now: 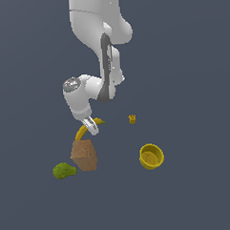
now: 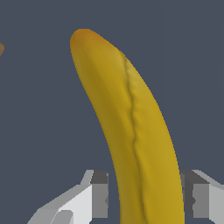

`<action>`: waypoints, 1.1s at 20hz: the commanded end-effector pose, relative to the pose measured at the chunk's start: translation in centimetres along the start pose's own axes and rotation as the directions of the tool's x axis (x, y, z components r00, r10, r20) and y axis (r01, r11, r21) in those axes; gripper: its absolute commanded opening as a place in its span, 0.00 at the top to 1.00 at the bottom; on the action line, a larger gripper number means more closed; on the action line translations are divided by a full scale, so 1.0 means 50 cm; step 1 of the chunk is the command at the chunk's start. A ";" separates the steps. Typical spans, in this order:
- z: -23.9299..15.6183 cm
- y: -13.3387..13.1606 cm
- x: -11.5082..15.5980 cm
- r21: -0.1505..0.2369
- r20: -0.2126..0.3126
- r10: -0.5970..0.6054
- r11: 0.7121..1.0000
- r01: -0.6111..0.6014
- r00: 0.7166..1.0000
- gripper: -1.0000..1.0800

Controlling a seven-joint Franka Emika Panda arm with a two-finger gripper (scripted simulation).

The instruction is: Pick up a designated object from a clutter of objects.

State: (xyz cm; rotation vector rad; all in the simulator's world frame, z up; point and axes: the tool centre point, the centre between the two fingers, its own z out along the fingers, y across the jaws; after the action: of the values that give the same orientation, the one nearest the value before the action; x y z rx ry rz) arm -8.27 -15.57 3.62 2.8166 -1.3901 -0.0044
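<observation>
The white jointed robot arm (image 1: 97,51) is reaching down from above, bending at the wrist so its gripper (image 1: 91,125) is meeting the clutter from overhead. The brown cardboard-like box (image 1: 84,155) is sitting just in front of the long curved yellow banana (image 1: 81,133), hiding its lower end in the exterior view. The round yellow bowl (image 1: 151,156) is lying well apart toward the exterior view's right, the lumpy green item (image 1: 64,170) near the box's other side, so neither is crowding the grasp. In the wrist view the banana (image 2: 135,131) is running between the two fingers (image 2: 98,194), which are straddling it; whether they are pressing on it I cannot tell. The tiny yellow block (image 1: 132,119) is resting off alone.
</observation>
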 end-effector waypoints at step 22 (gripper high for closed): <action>-0.347 -0.337 -0.122 -0.002 -0.006 0.000 1.000 0.000 1.000 1.00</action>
State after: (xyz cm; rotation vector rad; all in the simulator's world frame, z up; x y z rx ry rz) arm 0.67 -1.65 19.49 2.8131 -1.3873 -0.0006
